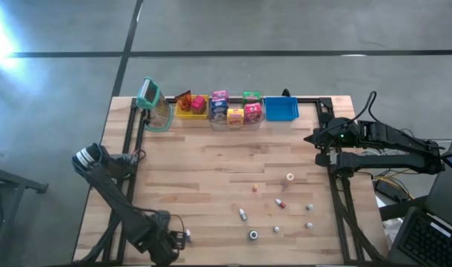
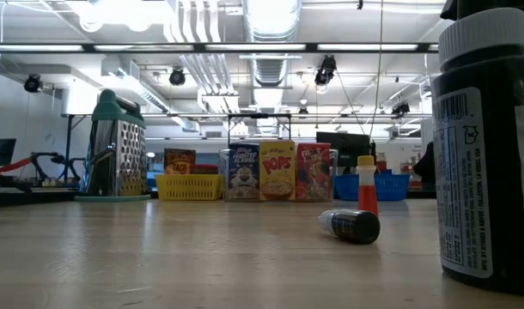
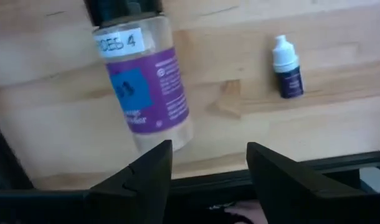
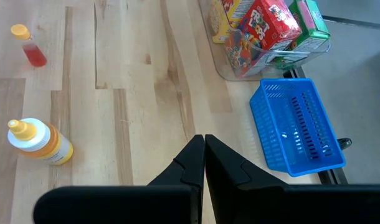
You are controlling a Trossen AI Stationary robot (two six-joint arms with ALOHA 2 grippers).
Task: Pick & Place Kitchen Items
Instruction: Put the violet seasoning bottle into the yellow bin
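At the table's near left corner:
Jar: purple-labelled jar (image 3: pixel 146 87) lying on the wood, long axis running away from the fingers.
Left gripper (image 3: pixel 209 171): fingers spread, empty, just short of the jar's base; nearer arm.
Right gripper (image 4: pixel 204 163): fingers pressed together, by the right edge, near the blue bin (image 4: pixel 299 124).

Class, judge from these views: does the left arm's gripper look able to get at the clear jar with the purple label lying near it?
Probably yes. The left gripper is open, and the purple-labelled clear jar lies just ahead on bare wood. Only a small dark dropper bottle lies nearby, off to one side.
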